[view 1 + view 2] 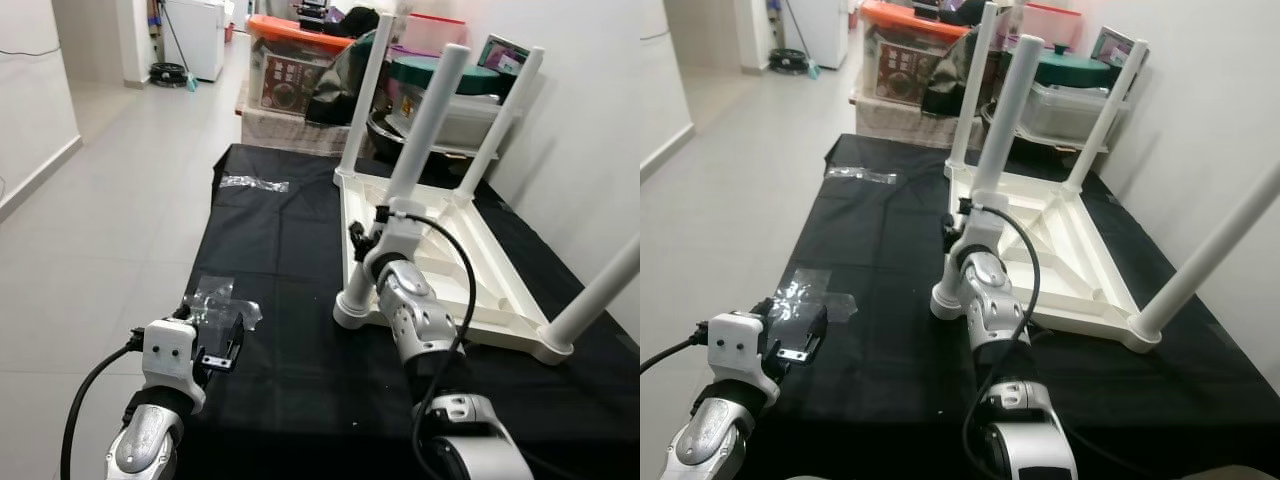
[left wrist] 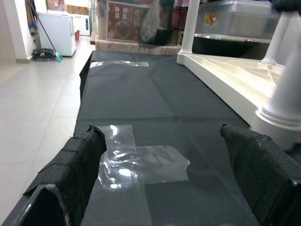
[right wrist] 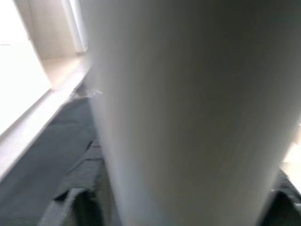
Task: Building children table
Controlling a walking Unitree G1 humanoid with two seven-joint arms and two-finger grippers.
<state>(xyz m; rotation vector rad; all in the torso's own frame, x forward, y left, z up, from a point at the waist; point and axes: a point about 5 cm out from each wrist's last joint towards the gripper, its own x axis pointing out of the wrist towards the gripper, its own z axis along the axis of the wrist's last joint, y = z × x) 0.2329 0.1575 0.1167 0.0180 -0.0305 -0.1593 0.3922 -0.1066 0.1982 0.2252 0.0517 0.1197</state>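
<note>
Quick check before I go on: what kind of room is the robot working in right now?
Probably a home hallway or storage corner: pale tiled floor, stacked plastic storage bins against the wall, a white appliance down the corridor. The upturned white children table lies on a black-covered worktable.

A matt black cloth [image 1: 290, 250] with a fine weave is covering the bench. The upturned children's table [image 1: 440, 250] is showing smooth cream-white plastic with a soft sheen, its leg [image 3: 188, 113] looking equally smooth close up. Crinkled clear tape [image 2: 141, 162] is glinting glossily on the cloth. The left tool [image 2: 164, 188] is wearing rough black padding on its fingers [image 2: 80, 160]. The floor tiles [image 1: 110, 220] are gleaming pale and polished.
</note>
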